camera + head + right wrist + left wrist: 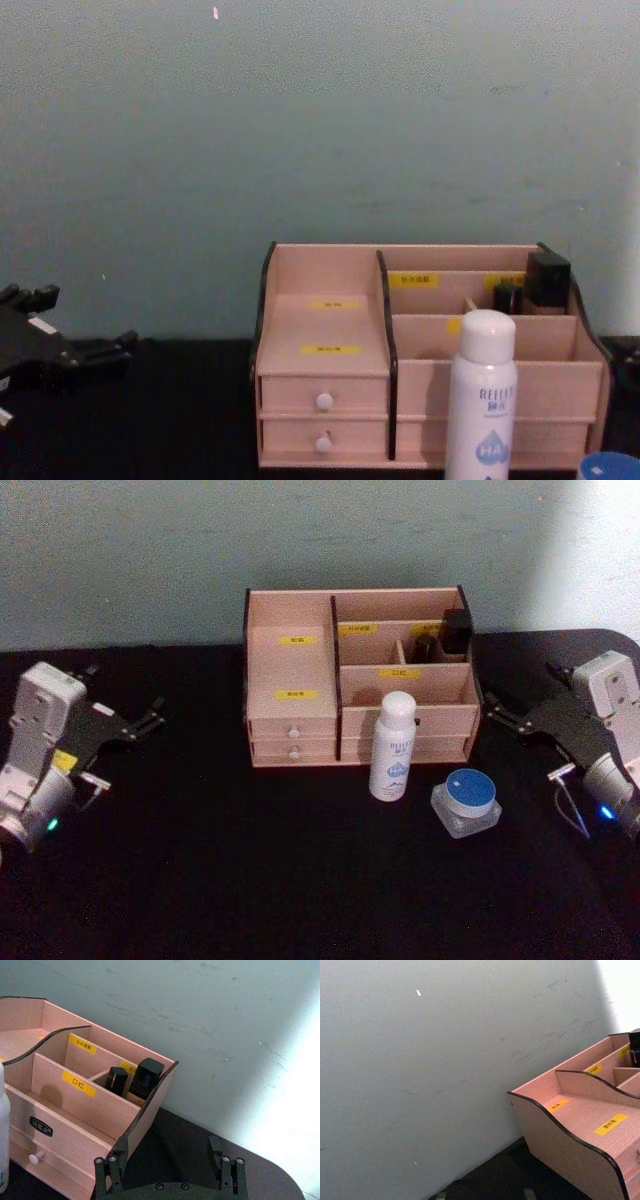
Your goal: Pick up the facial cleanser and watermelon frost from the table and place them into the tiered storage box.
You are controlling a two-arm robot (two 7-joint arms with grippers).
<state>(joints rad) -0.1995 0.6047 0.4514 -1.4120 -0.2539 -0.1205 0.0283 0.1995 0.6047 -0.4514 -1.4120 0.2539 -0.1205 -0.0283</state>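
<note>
The facial cleanser point(393, 747), a tall white bottle with blue lettering, stands upright on the black table just in front of the tiered storage box point(290, 610). The chest view shows the same facial cleanser point(483, 400) before the storage box point(320, 275). The watermelon frost point(466, 802), a squat clear jar with a blue lid, sits to the right of the bottle; its lid point(610, 468) peeks in at the chest view's lower corner. My left gripper point(125, 750) rests open far left of the box. My right gripper point(525, 742) is open at the box's right side, and its fingers point(225, 1170) stand wide apart.
Two small black bottles point(456, 630) stand in the box's back right compartment, also seen as black bottles point(145, 1077) from the right wrist. A pale wall runs behind the table. Open black tabletop point(250, 880) lies in front of the box.
</note>
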